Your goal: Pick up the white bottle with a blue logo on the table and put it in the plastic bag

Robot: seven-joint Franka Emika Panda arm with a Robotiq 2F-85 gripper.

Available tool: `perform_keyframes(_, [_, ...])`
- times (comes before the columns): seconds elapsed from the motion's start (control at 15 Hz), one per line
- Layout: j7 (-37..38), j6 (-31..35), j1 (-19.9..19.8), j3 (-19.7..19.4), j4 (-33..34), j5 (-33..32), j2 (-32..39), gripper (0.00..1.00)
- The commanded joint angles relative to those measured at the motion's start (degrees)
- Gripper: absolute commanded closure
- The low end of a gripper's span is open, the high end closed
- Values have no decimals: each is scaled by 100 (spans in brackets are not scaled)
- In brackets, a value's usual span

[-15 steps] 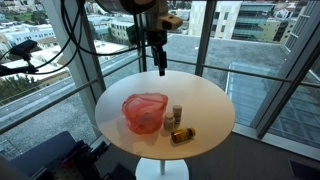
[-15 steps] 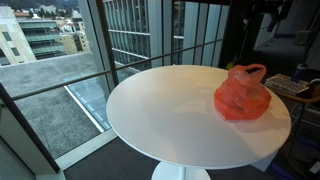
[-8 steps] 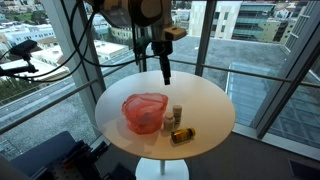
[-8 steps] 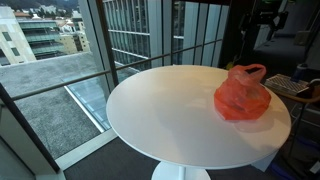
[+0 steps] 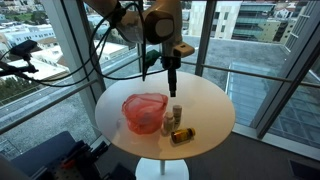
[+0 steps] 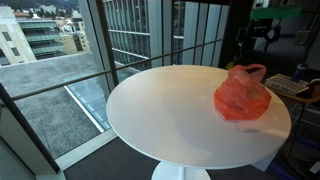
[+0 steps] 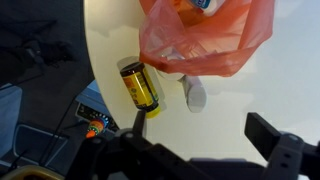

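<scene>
White and plain, the white bottle (image 7: 193,92) shows just below the middle of the wrist view as a short rounded oblong. Its long axis runs up and down the frame. Its upper end is tucked under the lower hem of the orange plastic bag (image 7: 210,40), and its rounded lower end points toward the bottom edge. No logo can be made out on the part that shows, and I cannot tell whether cap or base faces the camera.

Just to its left, across a narrow gap, an amber bottle (image 7: 140,86) with a yellow label lies on its side. At the top edge a white-and-blue shape (image 7: 203,4) sits at the bag, cut off by the frame. What it is cannot be told.

In an exterior view, a pale bottle (image 5: 168,124) stands upright at the bag's right edge, with a second pale bottle (image 5: 177,112) just behind it. Both are too small to show markings, and I cannot tell which one the wrist view shows.

The pincer (image 7: 203,125) has its two dark fingers spread wide at the bottom of the wrist view, with nothing between them. It hangs above the round white tabletop (image 5: 210,105), over the bottles. In the exterior view showing the bag at right, the bottles are not seen, and the arm in the dark upper right corner is hard to make out.
</scene>
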Motion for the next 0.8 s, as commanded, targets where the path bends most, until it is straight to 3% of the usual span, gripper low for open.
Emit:
perform_keyframes(0.0, [-21, 65, 46, -158, 398, 161, 434, 0])
perform_keyframes(0.73, [-394, 745, 101, -248, 465, 364, 1149, 0])
